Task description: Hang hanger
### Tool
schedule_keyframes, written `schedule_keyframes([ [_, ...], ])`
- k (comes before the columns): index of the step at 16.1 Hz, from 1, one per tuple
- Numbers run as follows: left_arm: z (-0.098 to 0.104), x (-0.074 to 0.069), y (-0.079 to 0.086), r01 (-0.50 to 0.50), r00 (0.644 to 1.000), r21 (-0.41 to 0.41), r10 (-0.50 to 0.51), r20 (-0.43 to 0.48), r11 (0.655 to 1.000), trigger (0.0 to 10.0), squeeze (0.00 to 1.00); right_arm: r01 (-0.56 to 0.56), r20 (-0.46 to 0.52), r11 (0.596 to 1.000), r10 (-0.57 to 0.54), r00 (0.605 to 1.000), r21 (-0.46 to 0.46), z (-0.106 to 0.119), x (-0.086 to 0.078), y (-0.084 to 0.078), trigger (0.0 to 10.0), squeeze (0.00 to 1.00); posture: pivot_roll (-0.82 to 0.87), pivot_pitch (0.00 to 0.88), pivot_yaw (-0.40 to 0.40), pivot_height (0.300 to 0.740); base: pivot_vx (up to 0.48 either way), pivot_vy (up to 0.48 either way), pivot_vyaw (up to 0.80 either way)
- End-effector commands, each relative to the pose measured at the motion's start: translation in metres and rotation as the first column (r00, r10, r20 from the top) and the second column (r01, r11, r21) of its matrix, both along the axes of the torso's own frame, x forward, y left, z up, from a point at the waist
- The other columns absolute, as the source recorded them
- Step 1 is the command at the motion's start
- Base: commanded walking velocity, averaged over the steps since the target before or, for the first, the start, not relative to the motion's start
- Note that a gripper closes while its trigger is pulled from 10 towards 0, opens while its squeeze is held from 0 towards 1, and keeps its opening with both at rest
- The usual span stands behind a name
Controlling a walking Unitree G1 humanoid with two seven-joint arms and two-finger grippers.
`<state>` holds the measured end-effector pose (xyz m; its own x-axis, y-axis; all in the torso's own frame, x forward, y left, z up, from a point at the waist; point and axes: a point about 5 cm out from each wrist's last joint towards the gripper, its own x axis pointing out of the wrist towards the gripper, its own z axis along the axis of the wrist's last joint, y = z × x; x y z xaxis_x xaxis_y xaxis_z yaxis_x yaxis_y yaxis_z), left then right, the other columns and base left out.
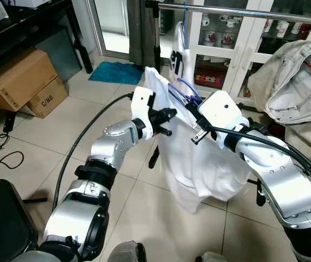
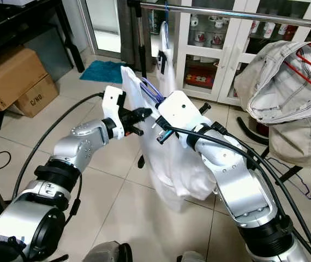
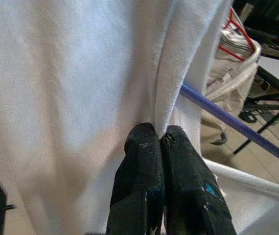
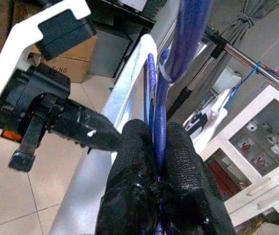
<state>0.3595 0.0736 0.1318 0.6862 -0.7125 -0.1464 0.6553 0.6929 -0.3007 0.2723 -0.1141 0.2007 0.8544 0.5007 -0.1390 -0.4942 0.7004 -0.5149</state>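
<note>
Above and beyond both claws runs the rail (image 1: 243,12). My right claw (image 4: 160,147) grips the purple hanger (image 1: 184,90), nearer the rail; my left claw (image 3: 160,139) pinches the white shirt (image 1: 199,164).

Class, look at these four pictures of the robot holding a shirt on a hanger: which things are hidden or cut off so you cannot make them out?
- Hanger: its shoulders are inside the white shirt in the eye views.
- Rail: its right end runs off the picture edge.
- Left hand: what its fingers pinch is buried in shirt folds.
- Right hand: in the eye views its own wrist hides it.
</note>
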Motion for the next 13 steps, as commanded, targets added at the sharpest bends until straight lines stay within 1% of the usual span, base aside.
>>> schedule_keyframes([
  [1,0.011,0.006,0.005,-0.022,0.999,-0.009,0.022,0.036,1.000,0.0,0.00,-0.006,0.040,1.000,0.006,0.999,0.001,0.007,0.002,0.000,0.0,0.00,-0.11,0.000,0.072,0.740,0.000,0.000,0.00],
  [3,0.016,0.007,0.006,-0.018,0.998,-0.015,0.019,0.055,1.000,0.0,0.00,-0.003,0.037,1.000,0.004,0.999,-0.004,0.007,0.003,0.000,0.0,0.00,-0.11,0.000,0.072,0.740,0.000,0.000,0.00],
  [5,0.029,0.002,0.002,0.078,0.989,-0.019,-0.075,0.124,0.997,0.0,0.00,0.013,0.017,1.000,-0.013,1.000,-0.023,0.003,0.003,-0.002,0.0,0.00,-0.11,0.000,0.072,0.740,0.000,0.000,0.00],
  [6,0.036,-0.004,-0.001,0.155,0.975,-0.011,-0.151,0.161,0.988,0.0,0.00,0.021,-0.003,0.999,-0.021,1.000,-0.036,-0.001,0.004,-0.004,0.0,0.00,-0.11,0.000,0.076,0.740,0.000,0.000,0.00],
  [7,0.040,-0.009,-0.004,0.208,0.963,-0.006,-0.203,0.178,0.978,0.0,0.00,0.024,-0.016,0.999,-0.025,1.000,-0.043,-0.003,0.004,-0.005,0.0,0.00,-0.11,0.000,0.076,0.740,0.000,0.000,0.00],
  [8,0.051,-0.019,-0.008,0.303,0.930,0.017,-0.299,0.211,0.953,0.0,0.00,0.032,-0.050,0.998,-0.035,0.998,-0.054,-0.010,0.006,-0.008,0.0,0.00,-0.11,0.000,0.076,0.740,0.000,0.000,0.00],
  [9,0.059,-0.028,-0.010,0.364,0.903,0.056,-0.367,0.224,0.930,0.0,0.00,0.049,-0.084,0.997,-0.054,0.995,-0.062,-0.016,0.009,-0.013,0.0,0.00,-0.11,0.000,0.073,0.740,0.000,0.000,0.00],
  [10,0.062,-0.031,-0.007,0.381,0.890,0.105,-0.395,0.226,0.919,0.0,0.00,0.061,-0.113,0.995,-0.070,0.991,-0.083,-0.022,0.011,-0.018,0.0,0.00,-0.11,0.000,0.070,0.740,0.000,0.000,0.00],
  [11,0.065,-0.032,-0.003,0.372,0.888,0.140,-0.396,0.233,0.918,0.0,0.00,0.064,-0.136,0.992,-0.078,0.988,-0.109,-0.027,0.013,-0.023,0.0,0.00,-0.11,0.000,0.070,0.740,0.000,0.000,0.00],
  [13,0.079,-0.030,0.015,0.301,0.905,0.199,-0.345,0.249,0.933,0.0,0.00,0.064,-0.223,0.987,-0.096,0.970,-0.147,-0.040,0.013,-0.039,0.0,0.00,-0.11,0.000,0.065,0.740,0.000,0.000,0.00],
])
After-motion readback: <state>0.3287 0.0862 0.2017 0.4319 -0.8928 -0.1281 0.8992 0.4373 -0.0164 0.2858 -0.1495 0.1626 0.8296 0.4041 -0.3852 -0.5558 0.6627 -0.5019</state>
